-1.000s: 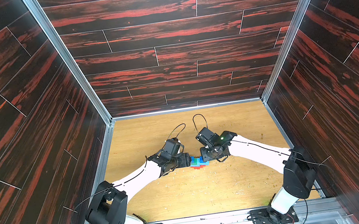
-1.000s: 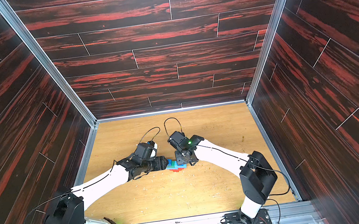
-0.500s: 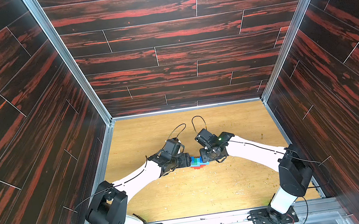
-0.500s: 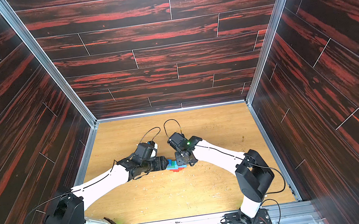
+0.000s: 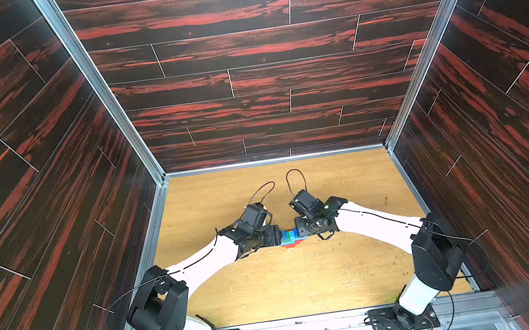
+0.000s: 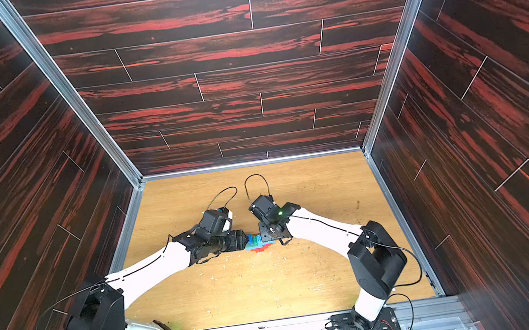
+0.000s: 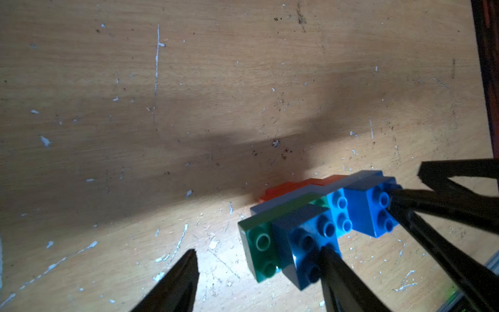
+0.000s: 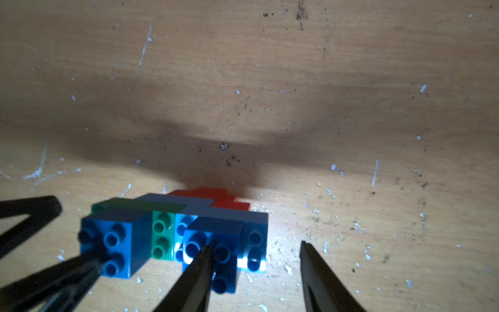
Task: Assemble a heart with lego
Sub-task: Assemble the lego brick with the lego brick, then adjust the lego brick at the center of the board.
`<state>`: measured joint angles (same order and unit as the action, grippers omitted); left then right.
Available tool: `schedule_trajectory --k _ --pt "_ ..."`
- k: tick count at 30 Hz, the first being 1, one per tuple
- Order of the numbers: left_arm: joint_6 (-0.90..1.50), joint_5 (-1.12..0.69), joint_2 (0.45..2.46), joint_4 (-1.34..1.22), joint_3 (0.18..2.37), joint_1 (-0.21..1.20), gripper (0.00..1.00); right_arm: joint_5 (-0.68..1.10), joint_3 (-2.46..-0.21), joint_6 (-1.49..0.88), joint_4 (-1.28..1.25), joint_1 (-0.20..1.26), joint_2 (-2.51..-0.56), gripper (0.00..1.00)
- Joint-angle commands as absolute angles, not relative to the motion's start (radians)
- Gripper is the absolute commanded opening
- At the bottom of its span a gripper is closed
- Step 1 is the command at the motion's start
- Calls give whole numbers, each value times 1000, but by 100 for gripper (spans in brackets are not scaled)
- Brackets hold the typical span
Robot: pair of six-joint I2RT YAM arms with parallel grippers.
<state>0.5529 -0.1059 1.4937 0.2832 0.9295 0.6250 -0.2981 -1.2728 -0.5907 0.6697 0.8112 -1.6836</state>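
- standing upright on the table (image 5: 306,281), the heart (image 5: 292,238) sat at mid-table between the tips of the two arms, with its red-orange bricks (image 5: 289,245) at the bottom. both top views showed no loose brick elsewhere on the wood.
- seen close, the heart (image 7: 310,213) was one stepped cluster. the green brick (image 8: 162,235) and the light blue bricks (image 8: 253,237) made up the middle, and two dark blue lobes had their studs facing the fingers.
- the left gripper (image 7: 258,250) stood with its jaws well apart and clamped nothing. one of its fingers (image 7: 343,281) had its tip on the studs of a dark blue brick (image 7: 305,240), and its partner hung clear of the green end.
- the right gripper (image 8: 256,245) was also part open and held nothing. one finger (image 8: 193,281) touched the studded face of the second dark blue brick (image 8: 216,237), and the other stood just beside the light blue end, apart from it.
- judged from this, the step in hand was the final seating press, with each arm bearing on a lobe brick and the build all but complete.
- the next move called for a short, even push along the stud axis. after that the fingers would need to back straight off, so that the light cluster was neither dragged nor tipped.
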Motion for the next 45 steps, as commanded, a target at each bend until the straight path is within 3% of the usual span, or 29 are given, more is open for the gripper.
schedule_trajectory --k 1,5,9,16,20,23,30,34,39,41,45 --pt "532 -58 1487 386 961 632 75 -301 -1316 -495 765 824 -1672 59" --pt "514 -21 1464 443 1020 632 76 -300 -1255 -320 616 823 -1557 65" --pt "513 -5 1388 451 1027 633 76 -223 -1111 -127 427 813 -1474 82" --pt "534 109 1273 445 984 625 78 2 -1019 145 253 753 -1531 89" --pt "547 144 1238 450 961 606 78 38 -1022 183 195 726 -1605 88" --pt "557 145 1226 453 945 589 79 177 -1064 210 235 706 -1693 78" --pt "570 132 1198 434 910 541 79 364 -1073 80 193 661 -1734 21" --pt "584 136 1197 400 891 521 79 558 -1040 -85 111 613 -1756 13" --pt "602 203 1195 359 868 488 79 643 -1007 -226 82 573 -1810 21" --pt "599 252 1190 350 867 478 79 628 -990 -243 76 546 -1812 29" --pt "570 303 1192 339 883 447 81 620 -975 -269 75 483 -1794 58"
